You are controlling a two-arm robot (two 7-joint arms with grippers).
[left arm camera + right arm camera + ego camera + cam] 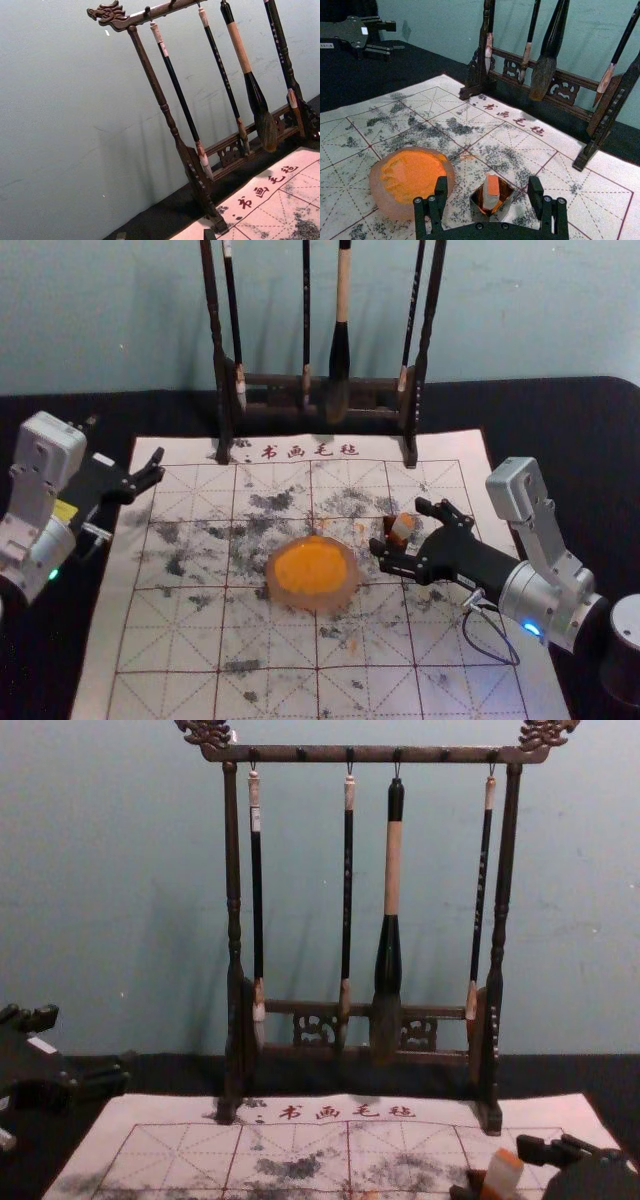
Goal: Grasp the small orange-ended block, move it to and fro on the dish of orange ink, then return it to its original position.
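Note:
My right gripper [402, 528] reaches over the mat with its fingers apart, one to each side of the small block [403, 529]. In the right wrist view the block [491, 192] stands upright, orange end up, in a dark angular holder [506, 200] between the open fingertips of the right gripper [488, 185]; I see no finger touching it. The dish of orange ink [312, 571] lies on the mat just left of that gripper. My left gripper [126, 448] stays parked, open, at the mat's far left; its fingertips [121, 235] edge into the left wrist view.
A dark wooden rack [232, 920] with several hanging brushes stands at the mat's back edge, before the wall. The white gridded mat [270, 680] carries dark ink smudges and lies on a black table [600, 440].

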